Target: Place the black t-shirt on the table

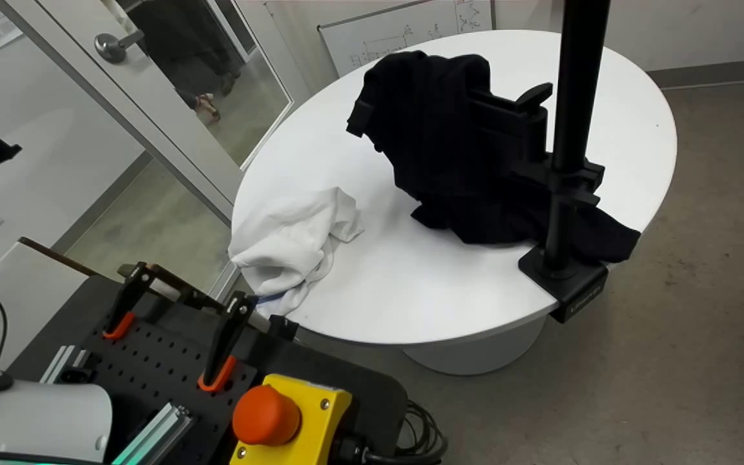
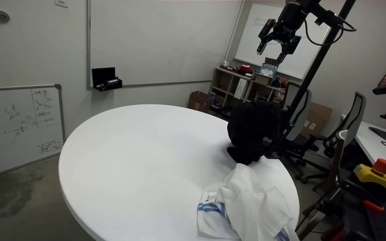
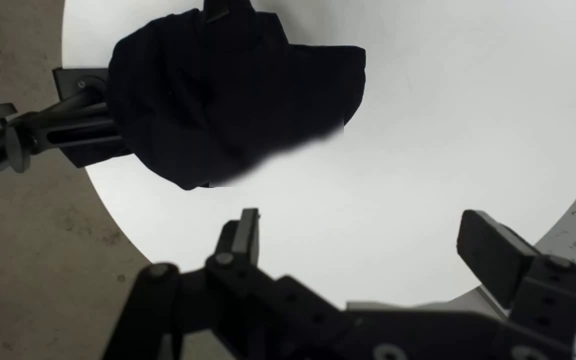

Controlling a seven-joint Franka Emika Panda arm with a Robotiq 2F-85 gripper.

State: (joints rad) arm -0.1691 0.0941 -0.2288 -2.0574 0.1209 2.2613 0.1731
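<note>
Jaws parted wide, with nothing between them: in the wrist view the gripper (image 3: pixel 368 232) hangs over the table (image 3: pixel 458 100), apart from the black t-shirt (image 3: pixel 248 90). The t-shirt is draped over the bracket (image 1: pixel 533 132) of a black stand (image 1: pixel 575 84) fixed at the table's edge; its lower folds appear to touch the table.

The step in hand is judged to be the approach to a grasp. The jaws are best centred over a raised ridge of cloth, lowered onto it, and closed on fabric alone, since a bite that includes the bracket would probably jam. A straight lift should free the cloth before any sideways carry; it can then be lowered onto the table and released. Dark cloth against dark metal makes the boundary hard to read, and part of the t-shirt's outline is blurred in the wrist view.

Surroundings: the stand rises beside the t-shirt and is the likeliest obstacle to the arm. A crumpled white cloth (image 2: pixel 246 204) with blue stripes lies on the table, best avoided when setting down. Beyond the rim are an orange emergency-stop button (image 1: pixel 266 414) and a whiteboard (image 2: pixel 18 130).
</note>
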